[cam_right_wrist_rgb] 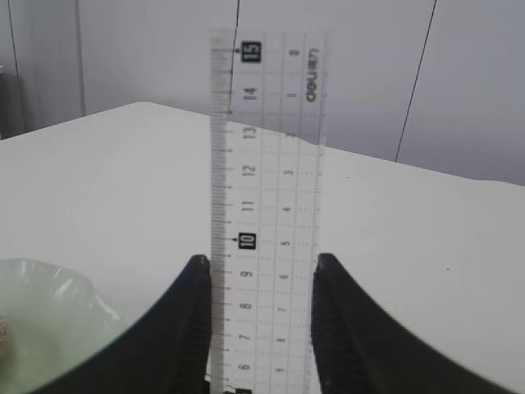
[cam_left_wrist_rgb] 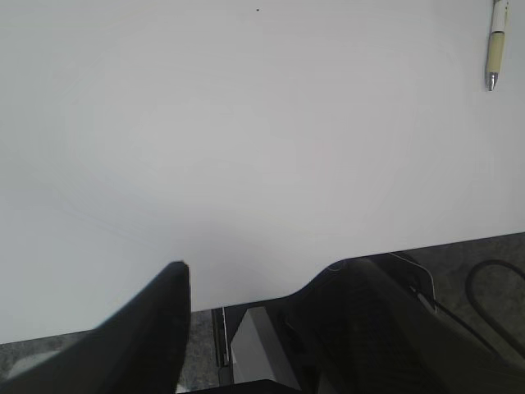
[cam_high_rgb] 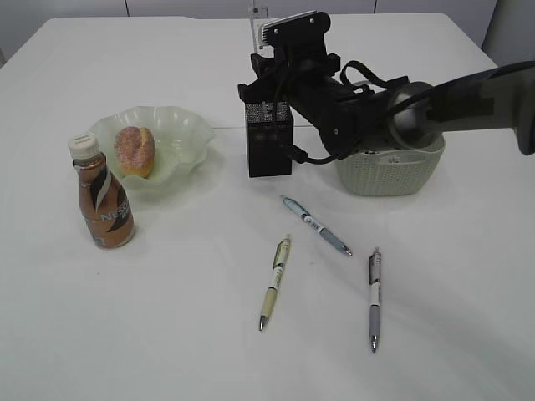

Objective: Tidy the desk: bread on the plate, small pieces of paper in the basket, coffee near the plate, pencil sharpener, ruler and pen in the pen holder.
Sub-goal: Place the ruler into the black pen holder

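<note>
Exterior view: the right arm reaches in from the right across the basket [cam_high_rgb: 393, 171], and its tool [cam_high_rgb: 266, 79] hangs right over the black mesh pen holder [cam_high_rgb: 269, 138], clamped across the width of the clear ruler [cam_high_rgb: 256, 25], which stands upright with its top end well above the tool. The main risk, as I judge it, is the drop: the lower end of the ruler is hidden behind the tool and the holder's rim, so I cannot tell whether it is already inside the opening; if it is off to one side, it may catch the rim, tip the light holder, or slide out onto the worktop [cam_high_rgb: 167, 334]. A long flat strip released high could also lean and topple the box. The right wrist view confirms the hold, with the ruler [cam_right_wrist_rgb: 267, 205] pinched edge to edge between two dark fingers [cam_right_wrist_rgb: 193, 328]. The plate [cam_high_rgb: 188, 134] with the bread [cam_high_rgb: 134, 150] lies to the left of that tool, and the coffee [cam_high_rgb: 104, 205] nearer the camera. Three pens wait below it: blue [cam_high_rgb: 316, 225], yellowish [cam_high_rgb: 274, 282], grey [cam_high_rgb: 374, 299]. The left tool [cam_left_wrist_rgb: 262, 328] stands fairly wide and empty over the near edge of the worktop.
</note>
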You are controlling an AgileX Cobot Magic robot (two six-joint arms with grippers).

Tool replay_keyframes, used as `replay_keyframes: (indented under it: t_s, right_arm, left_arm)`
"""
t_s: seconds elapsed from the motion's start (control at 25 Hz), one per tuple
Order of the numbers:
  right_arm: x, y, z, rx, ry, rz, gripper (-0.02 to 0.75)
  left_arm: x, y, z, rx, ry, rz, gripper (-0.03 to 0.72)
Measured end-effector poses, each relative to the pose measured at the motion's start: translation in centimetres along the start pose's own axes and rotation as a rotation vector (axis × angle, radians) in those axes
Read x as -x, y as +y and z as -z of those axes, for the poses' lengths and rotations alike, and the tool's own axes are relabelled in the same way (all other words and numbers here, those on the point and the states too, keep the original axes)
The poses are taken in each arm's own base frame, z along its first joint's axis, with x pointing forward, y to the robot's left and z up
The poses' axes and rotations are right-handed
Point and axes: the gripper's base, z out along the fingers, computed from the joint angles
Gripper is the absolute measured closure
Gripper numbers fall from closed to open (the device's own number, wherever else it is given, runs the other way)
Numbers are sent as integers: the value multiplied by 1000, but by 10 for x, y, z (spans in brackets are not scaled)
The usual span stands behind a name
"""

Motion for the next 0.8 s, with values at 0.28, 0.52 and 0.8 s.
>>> replay_keyframes:
  t_s: [0.28, 0.52, 0.8]
  right_arm:
    - [-13, 2, -6, 2, 14, -9, 447]
    - [-12, 2, -6, 2, 16, -12, 447]
    - [-12, 2, -6, 3, 17, -12, 405]
  left_arm:
    - [0, 0, 0, 0, 0, 0, 244]
    - [0, 0, 0, 0, 0, 0, 244]
    - [0, 0, 0, 0, 0, 0, 244]
